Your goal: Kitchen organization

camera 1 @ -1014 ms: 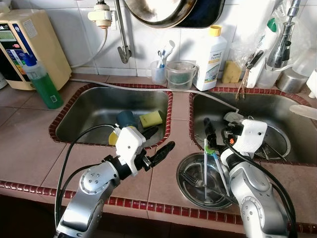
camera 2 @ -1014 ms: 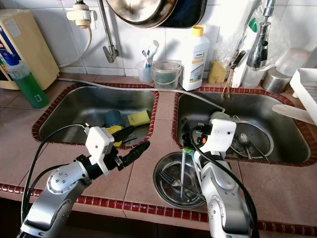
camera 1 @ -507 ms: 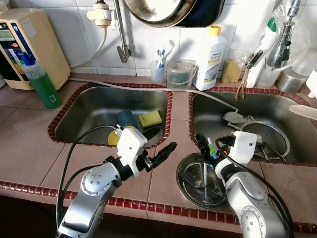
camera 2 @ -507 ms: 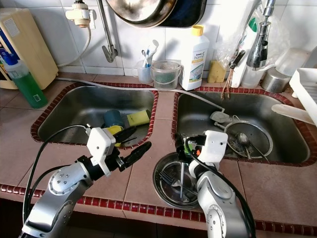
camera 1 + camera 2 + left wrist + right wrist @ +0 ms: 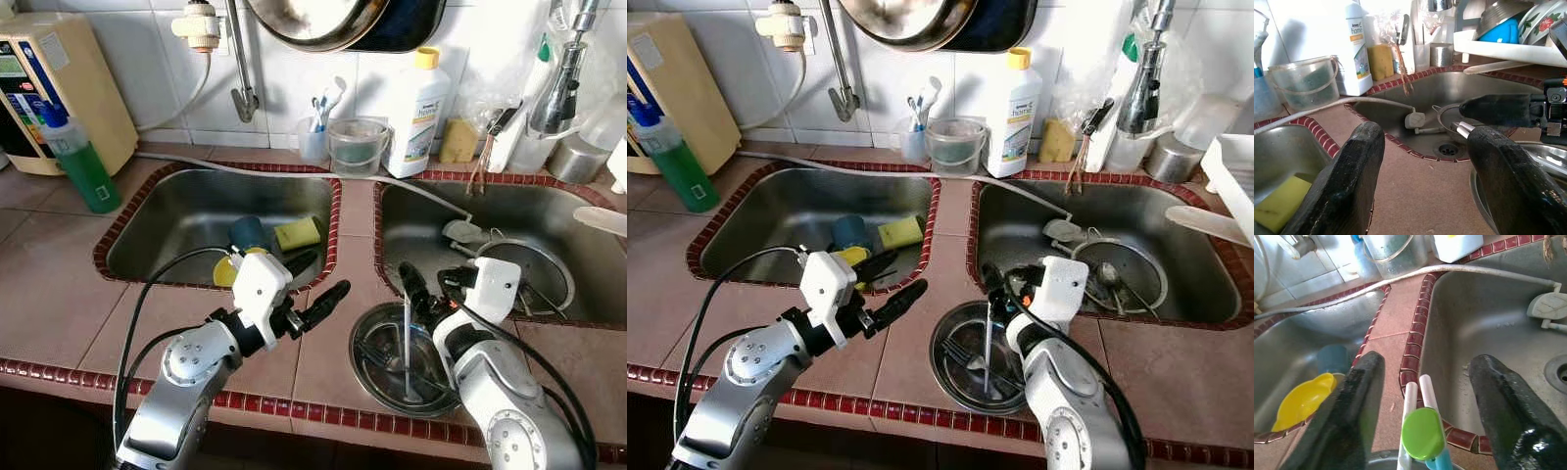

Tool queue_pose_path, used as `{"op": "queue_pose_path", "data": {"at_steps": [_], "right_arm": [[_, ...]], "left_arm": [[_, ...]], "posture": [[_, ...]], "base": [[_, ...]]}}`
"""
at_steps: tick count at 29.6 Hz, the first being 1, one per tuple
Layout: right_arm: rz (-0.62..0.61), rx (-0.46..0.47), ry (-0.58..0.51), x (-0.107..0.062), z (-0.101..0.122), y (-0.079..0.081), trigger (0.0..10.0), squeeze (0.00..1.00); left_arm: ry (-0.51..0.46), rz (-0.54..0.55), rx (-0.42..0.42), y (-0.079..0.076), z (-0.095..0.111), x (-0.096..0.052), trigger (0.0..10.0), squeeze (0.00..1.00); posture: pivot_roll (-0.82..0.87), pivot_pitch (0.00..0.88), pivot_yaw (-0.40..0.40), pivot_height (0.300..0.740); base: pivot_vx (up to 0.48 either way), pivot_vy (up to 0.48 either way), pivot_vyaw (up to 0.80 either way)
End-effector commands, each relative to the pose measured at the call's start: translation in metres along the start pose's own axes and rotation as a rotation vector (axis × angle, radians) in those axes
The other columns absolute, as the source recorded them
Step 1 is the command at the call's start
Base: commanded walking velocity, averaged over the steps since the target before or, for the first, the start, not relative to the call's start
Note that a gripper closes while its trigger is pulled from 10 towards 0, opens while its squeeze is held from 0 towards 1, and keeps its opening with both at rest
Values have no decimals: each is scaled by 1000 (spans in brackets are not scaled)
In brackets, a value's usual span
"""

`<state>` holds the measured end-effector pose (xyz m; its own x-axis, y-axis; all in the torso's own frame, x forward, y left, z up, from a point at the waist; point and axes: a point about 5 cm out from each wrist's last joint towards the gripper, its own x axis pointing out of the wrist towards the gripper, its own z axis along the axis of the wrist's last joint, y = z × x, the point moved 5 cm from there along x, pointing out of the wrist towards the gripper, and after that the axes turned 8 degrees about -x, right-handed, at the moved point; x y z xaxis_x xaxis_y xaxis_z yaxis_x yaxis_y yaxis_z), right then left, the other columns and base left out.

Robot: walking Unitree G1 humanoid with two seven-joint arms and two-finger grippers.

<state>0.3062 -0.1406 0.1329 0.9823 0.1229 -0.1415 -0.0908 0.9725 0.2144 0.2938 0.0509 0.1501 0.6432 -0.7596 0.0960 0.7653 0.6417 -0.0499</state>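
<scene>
A white two-pronged utensil with a green cap leans in the steel bowl on the counter's front edge, its shaft running down into the bowl beside a fork. My right gripper is open just above the bowl's far rim. The wrist view shows its fingers spread wide on either side of the utensil, touching neither prong. My left gripper is open and holds nothing, hovering over the tiled strip between the two sinks, to the left of the bowl.
The left sink holds a yellow sponge, a blue cup and a yellow cup. In the right sink lie a strainer and a spoon. A green bottle, detergent bottle and clear bucket line the back.
My right gripper came down towards the utensil, which already stood in the bowl. Its fingers now stand apart and the utensil rests in the bowl. The left arm has barely moved.
</scene>
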Motion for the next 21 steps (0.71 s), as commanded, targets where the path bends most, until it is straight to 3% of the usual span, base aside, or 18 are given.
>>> {"op": "queue_pose_path", "data": {"at_steps": [1, 2, 3, 11, 21], "right_arm": [[-11, 21, -4, -2, 4, -1, 9020, 0], [-15, 25, -2, -3, 4, -1, 9020, 0], [-17, 30, -1, -3, 4, -2, 10000, 0], [-44, 84, 24, -2, 1, -7, 10000, 0], [-66, 72, 79, -1, -3, -13, 10000, 0]], "left_arm": [[-4, 4, 10, -1, 3, 0, 10000, 0], [-4, 4, 10, 0, 3, 0, 10000, 0], [-4, 5, 10, 0, 3, 0, 10000, 0], [-6, 3, 10, 0, 3, 0, 10000, 0], [-9, -6, 9, -2, 3, 2, 10000, 0]], "posture": [[-252, 58, 47, 740], [-252, 58, 47, 740], [-252, 58, 47, 740], [-259, 46, 48, 740], [-262, 35, 44, 740]], "base": [[0, 0, 0], [0, 0, 0], [0, 0, 0], [0, 0, 0], [0, 0, 0]]}}
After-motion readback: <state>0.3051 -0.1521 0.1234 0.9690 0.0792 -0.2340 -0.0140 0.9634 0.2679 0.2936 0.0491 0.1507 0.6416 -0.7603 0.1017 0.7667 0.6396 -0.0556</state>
